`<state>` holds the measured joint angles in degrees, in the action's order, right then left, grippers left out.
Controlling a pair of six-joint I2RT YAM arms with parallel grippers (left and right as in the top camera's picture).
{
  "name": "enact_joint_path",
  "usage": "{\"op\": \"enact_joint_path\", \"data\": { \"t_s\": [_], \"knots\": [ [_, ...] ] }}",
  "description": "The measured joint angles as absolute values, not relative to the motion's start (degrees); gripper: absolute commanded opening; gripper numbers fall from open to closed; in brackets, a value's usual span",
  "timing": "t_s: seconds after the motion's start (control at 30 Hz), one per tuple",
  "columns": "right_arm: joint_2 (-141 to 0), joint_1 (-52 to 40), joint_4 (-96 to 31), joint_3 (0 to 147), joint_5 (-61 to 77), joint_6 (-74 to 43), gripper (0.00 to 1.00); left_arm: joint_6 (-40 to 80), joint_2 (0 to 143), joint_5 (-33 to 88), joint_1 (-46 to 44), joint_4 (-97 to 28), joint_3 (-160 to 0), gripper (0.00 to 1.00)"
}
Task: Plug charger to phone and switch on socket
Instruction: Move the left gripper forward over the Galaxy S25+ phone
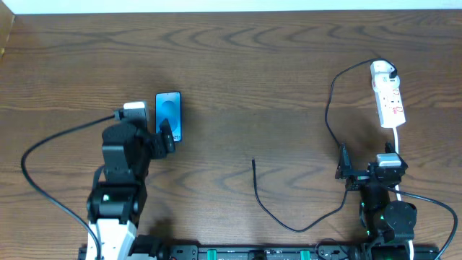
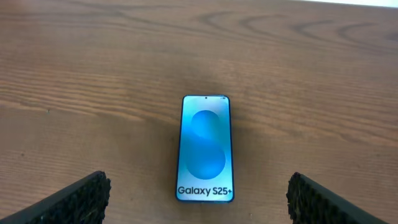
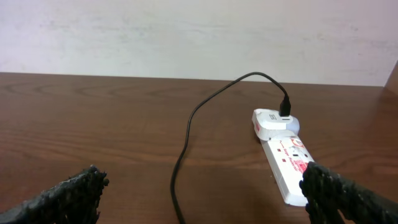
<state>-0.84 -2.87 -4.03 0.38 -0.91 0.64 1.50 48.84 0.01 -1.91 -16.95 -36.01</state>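
The phone [image 1: 169, 114] lies flat on the table at the left, its blue screen up; it also shows in the left wrist view [image 2: 206, 148] with "Galaxy S25+" on it. My left gripper [image 2: 198, 202] is open above the phone's near end, fingers well apart. The socket [image 1: 388, 100] is a white power strip at the right rear, also in the right wrist view [image 3: 287, 160]. The charger's white plug [image 3: 272, 122] sits in its far end. The black cable [image 1: 328, 115] loops down to a loose tip [image 1: 253, 162] mid-table. My right gripper [image 3: 205, 199] is open and empty before the strip.
The strip's white cord [image 1: 397, 141] runs toward the right arm base. A thick black robot cable [image 1: 50, 148] curves at the left. A pale wall [image 3: 186, 31] stands behind the table's far edge.
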Motion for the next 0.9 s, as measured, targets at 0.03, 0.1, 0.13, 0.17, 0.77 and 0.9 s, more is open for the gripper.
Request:
{"op": "enact_joint_path", "data": {
  "t_s": [0.03, 0.1, 0.13, 0.17, 0.77, 0.9],
  "knots": [
    [-0.84, -2.87, -4.03, 0.38, -0.91, 0.64, 0.99, 1.50, 50.06, 0.01, -1.91, -17.23, -37.01, 0.91],
    [-0.84, -2.87, -4.03, 0.38, -0.91, 0.64, 0.99, 1.50, 51.92, 0.01, -1.91, -17.61, -38.46, 0.91],
    [-0.82, -2.87, -4.03, 0.38, -0.91, 0.64, 0.99, 1.50, 52.64, 0.03, -1.91, -17.63, -38.94, 0.91],
    [-0.84, -2.87, -4.03, 0.38, -0.91, 0.64, 0.99, 1.50, 53.58, 0.05, -1.91, -17.78, -39.53, 0.91],
    [-0.82, -2.87, -4.03, 0.38, -0.91, 0.64, 0.99, 1.69, 67.72, 0.97, -1.91, -27.64, -50.00, 0.91],
    [-0.84, -2.87, -4.03, 0.38, -0.91, 0.64, 0.99, 1.69, 70.81, 0.97, -1.91, -28.80, -51.29, 0.91]
  ]
}}
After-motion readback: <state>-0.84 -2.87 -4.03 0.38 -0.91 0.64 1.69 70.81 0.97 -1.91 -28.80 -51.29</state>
